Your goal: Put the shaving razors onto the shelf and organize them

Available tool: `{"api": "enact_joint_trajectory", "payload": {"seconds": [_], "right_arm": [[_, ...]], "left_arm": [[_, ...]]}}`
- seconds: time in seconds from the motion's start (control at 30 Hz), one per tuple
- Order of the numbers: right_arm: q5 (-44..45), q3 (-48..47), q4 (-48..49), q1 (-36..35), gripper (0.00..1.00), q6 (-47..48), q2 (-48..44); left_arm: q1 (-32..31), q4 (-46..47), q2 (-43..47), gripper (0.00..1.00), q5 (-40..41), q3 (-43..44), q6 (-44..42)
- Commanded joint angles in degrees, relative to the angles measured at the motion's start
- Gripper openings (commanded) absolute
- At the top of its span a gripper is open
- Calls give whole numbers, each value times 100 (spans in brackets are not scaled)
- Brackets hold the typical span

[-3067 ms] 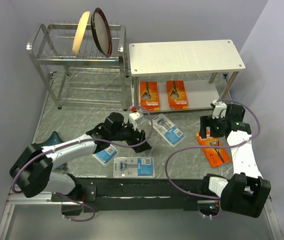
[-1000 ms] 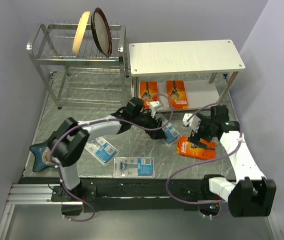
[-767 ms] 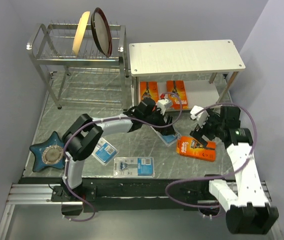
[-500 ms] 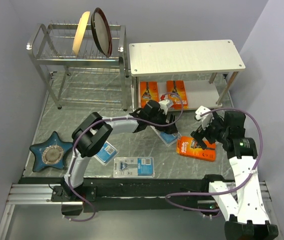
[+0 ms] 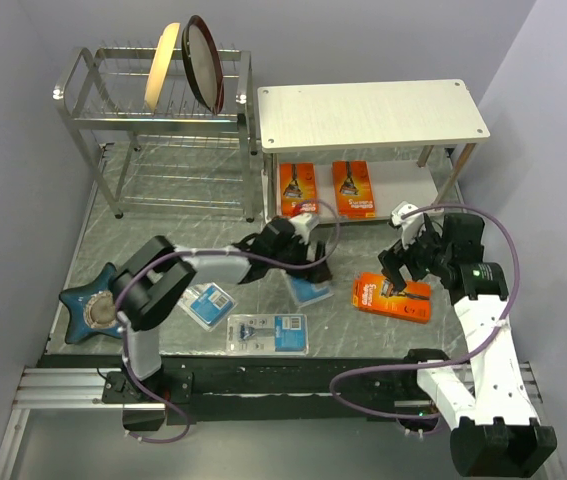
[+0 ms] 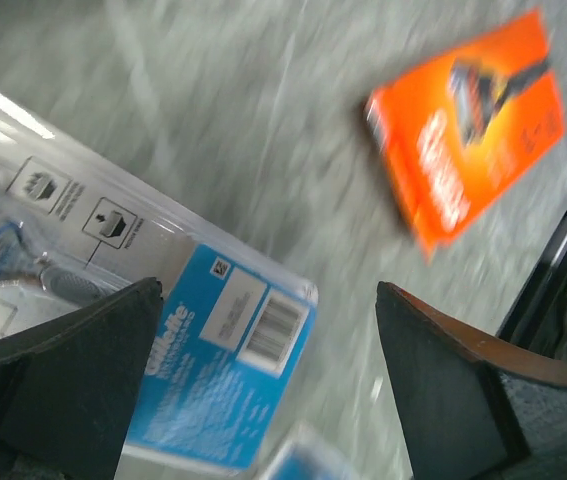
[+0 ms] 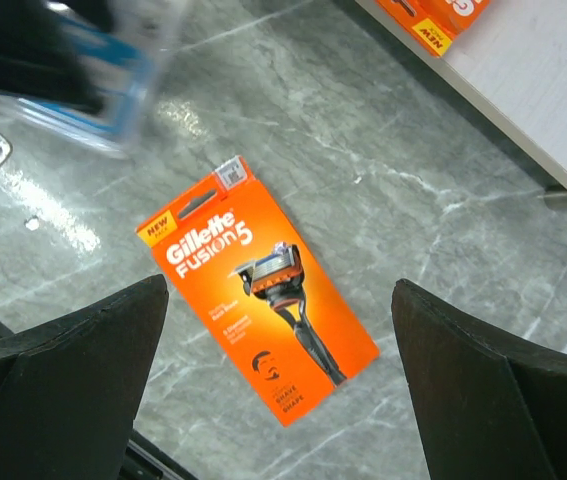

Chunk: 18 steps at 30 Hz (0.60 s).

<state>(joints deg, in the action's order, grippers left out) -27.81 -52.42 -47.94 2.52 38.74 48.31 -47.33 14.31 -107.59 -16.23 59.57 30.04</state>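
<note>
The white shelf (image 5: 373, 112) stands at the back right, with two orange razor packs (image 5: 299, 188) (image 5: 354, 187) on its lower board. A third orange pack (image 5: 393, 297) lies flat on the table. My right gripper (image 5: 400, 265) hovers open and empty above it, and in the right wrist view the gripper (image 7: 281, 285) has that pack (image 7: 258, 325) below it. My left gripper (image 5: 303, 265) is open over a blue pack (image 5: 310, 288). In the blurred left wrist view the gripper (image 6: 268, 290) has that pack (image 6: 173, 340) below it. Two more blue packs (image 5: 208, 303) (image 5: 266, 333) lie nearer.
A chrome dish rack (image 5: 153, 110) with two plates stands at the back left. A blue star-shaped dish (image 5: 93, 308) lies at the near left. A black rail (image 5: 293, 375) runs along the table's near edge. The shelf's lower board (image 7: 523, 60) shows in the right wrist view.
My left gripper has drawn back from the shelf, leftward and nearer, and the blue pack under it has shifted the same way. My right gripper has stayed over the orange pack on the table.
</note>
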Motion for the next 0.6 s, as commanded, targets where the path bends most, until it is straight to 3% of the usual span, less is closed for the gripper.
{"api": "enact_joint_trajectory", "payload": {"seconds": [0.0, 0.13, 0.23, 0.27, 0.3, 0.33, 0.4, 0.57], "right_arm": [[-180, -84, 461, 29, 100, -200, 204], [-32, -31, 672, 29, 100, -489, 187], [153, 21, 804, 46, 100, -1086, 117], [110, 56, 795, 55, 100, -1288, 65], [75, 100, 787, 73, 100, -1325, -58], [22, 196, 813, 64, 100, -1351, -120], [65, 259, 848, 64, 100, -1448, -252], [303, 57, 716, 90, 100, -1773, -235]], "left_arm": [[92, -684, 799, 93, 60, -1120, -436], [31, -359, 1425, 94, -397, -966, -982], [40, -708, 1022, 88, -1092, 122, -1483], [40, -858, 594, 82, -1232, 429, -1571], [40, -1025, 347, 66, -1364, 1111, -1598], [40, -1218, 92, 56, -1592, 1449, -1589], [40, -1536, -516, 44, -1585, 2117, -1371], [14, -975, -1062, 49, -1849, 2296, -624]]}}
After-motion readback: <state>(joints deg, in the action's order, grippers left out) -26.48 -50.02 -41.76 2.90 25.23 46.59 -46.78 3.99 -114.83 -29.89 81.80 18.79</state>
